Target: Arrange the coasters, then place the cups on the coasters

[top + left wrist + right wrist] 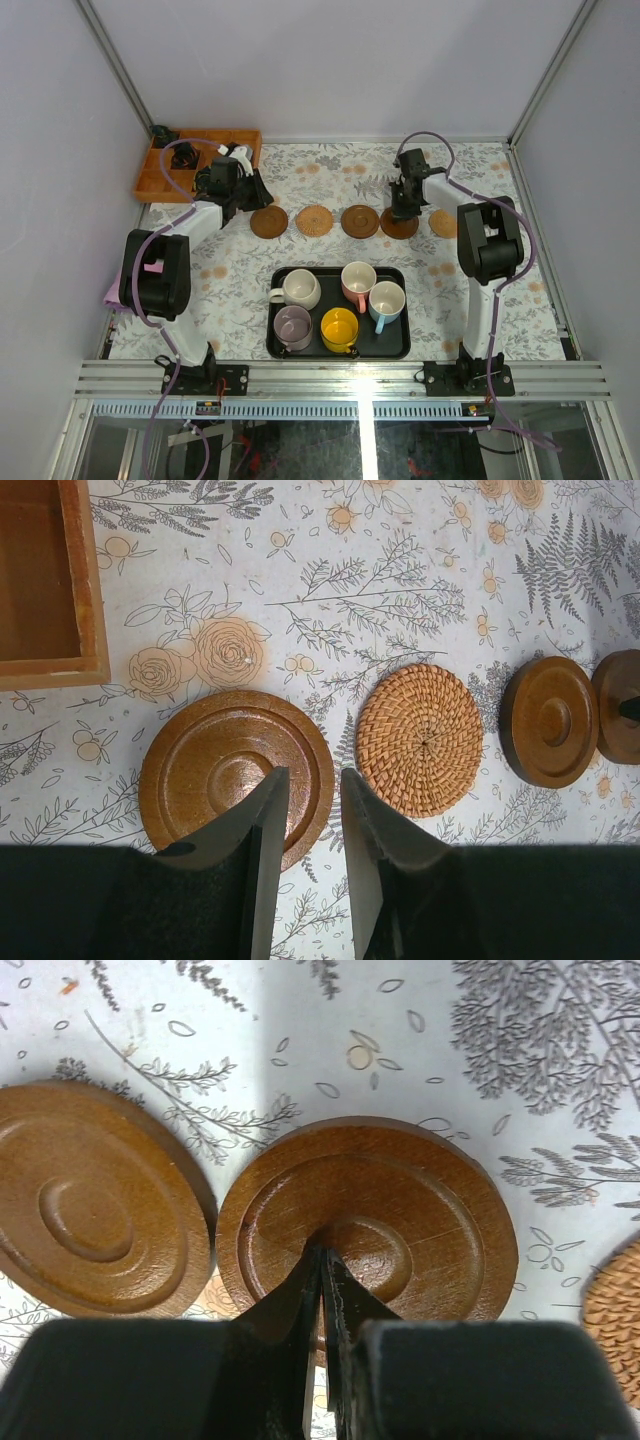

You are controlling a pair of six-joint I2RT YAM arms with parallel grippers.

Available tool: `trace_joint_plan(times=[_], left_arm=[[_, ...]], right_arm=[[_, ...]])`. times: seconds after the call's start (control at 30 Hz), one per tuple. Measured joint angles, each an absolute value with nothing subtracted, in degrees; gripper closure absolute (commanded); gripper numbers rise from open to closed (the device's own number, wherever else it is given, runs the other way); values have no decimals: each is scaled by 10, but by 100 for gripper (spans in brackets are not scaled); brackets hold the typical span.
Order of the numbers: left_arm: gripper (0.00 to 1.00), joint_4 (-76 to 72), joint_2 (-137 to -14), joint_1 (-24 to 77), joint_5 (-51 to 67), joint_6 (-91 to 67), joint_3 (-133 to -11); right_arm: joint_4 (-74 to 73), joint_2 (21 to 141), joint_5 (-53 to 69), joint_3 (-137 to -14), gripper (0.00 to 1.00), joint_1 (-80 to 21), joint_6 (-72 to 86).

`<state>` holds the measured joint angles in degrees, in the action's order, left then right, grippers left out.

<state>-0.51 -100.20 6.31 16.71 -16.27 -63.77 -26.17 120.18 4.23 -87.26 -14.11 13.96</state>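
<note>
Five coasters lie in a row across the middle of the table: a wooden one (pixel 268 222), a woven one (pixel 314 220), two dark wooden ones (pixel 360 221) (pixel 399 225) and a woven one (pixel 443 223). Five cups stand in the black tray (pixel 340 350): cream (pixel 298 289), pink-handled (pixel 357 281), blue-handled (pixel 386 300), lilac (pixel 292 325), yellow (pixel 339 328). My left gripper (pixel 313 772) hovers over the back rim of the leftmost coaster (pixel 236 776), its jaws slightly apart and empty. My right gripper (pixel 322 1250) is shut, tips at the centre of the fourth coaster (pixel 365 1225).
An orange wooden box (pixel 195 163) sits at the back left, just behind the left arm. In the right wrist view a neighbouring wooden coaster (pixel 100 1200) nearly touches the fourth one, and the woven one (pixel 615 1320) lies just to its right.
</note>
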Motion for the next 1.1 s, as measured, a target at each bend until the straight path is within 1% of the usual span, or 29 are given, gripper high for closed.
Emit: trace_joint_plan(times=[0.27,0.73,1.1], left_arm=[[72,-5,-1002,63,168,-163,-637],[72,-6,-1002,63,168,-163,-636],[72,-7,-1002,63,168,-163,-635]], right_arm=[[-262,1203,43,-874,92,-151,140],[-267,1235,56,-920,92,-160,139],[-267,1235,51,-921,93,-168,142]])
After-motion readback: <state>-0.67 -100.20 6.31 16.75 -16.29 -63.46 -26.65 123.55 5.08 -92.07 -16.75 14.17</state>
